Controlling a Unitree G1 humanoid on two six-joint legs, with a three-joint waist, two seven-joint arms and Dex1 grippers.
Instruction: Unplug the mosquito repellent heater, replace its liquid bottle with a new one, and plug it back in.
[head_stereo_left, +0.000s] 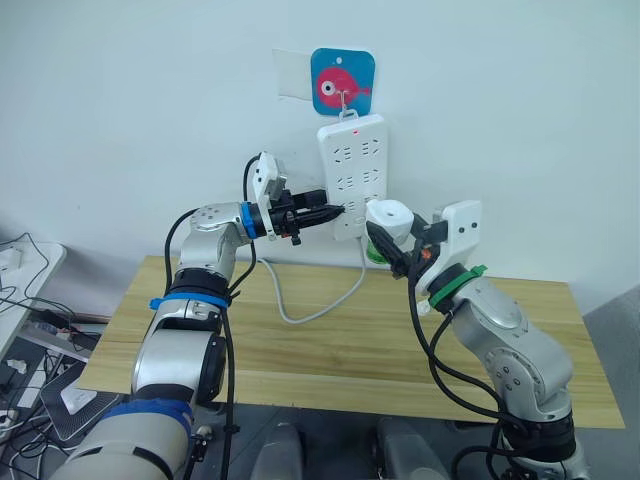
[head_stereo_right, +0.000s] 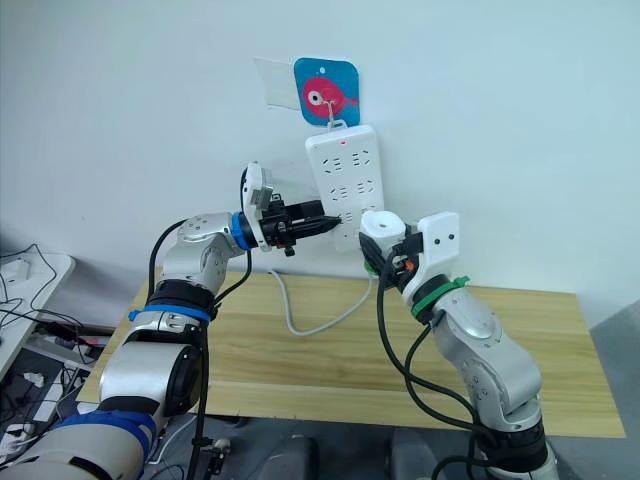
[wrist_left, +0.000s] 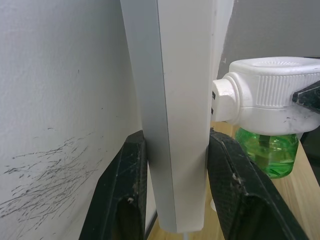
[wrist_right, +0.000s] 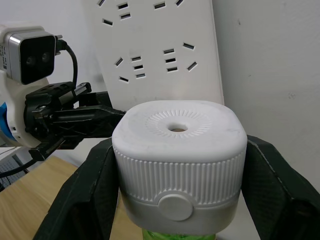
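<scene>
1. White wall (head_stereo_left: 120, 110) across the whole upper half of the head views, scuffed with dark scratch marks in the left wrist view.
2. Wooden desk (head_stereo_left: 320, 340) across the lower middle of the frame, pale planks, pushed against the wall.
3. Tall white power strip (head_stereo_left: 352, 175) at upper centre, hung on a hook from a blue square sticker (head_stereo_left: 342, 82) with a pink fish on it (small red light lit near the strip's top). White cable (head_stereo_left: 310, 305) looping from its lower end down onto the desk.
4. Left pincer (head_stereo_left: 335, 211) at centre frame, reaching in from the left, clamped on the lower edge of the power strip; black fingers (wrist_left: 125, 185) pressed against either side of the strip's body in the left wrist view.
5. Right pincer (head_stereo_left: 385, 245) just right of centre, closed on the mosquito repellent heater (head_stereo_left: 390, 217), one finger on each ribbed flank in the right wrist view.
6. Heater held in the air just beside the strip's lower right edge, above the desk's back edge, round opening facing up. Plug end (wrist_left: 222, 97) turned toward the strip's face and very near it (seated or not, cannot tell).
7. Green liquid bottle (wrist_left: 267, 152) hanging under the heater, partly hidden by the right pincer.
</scene>
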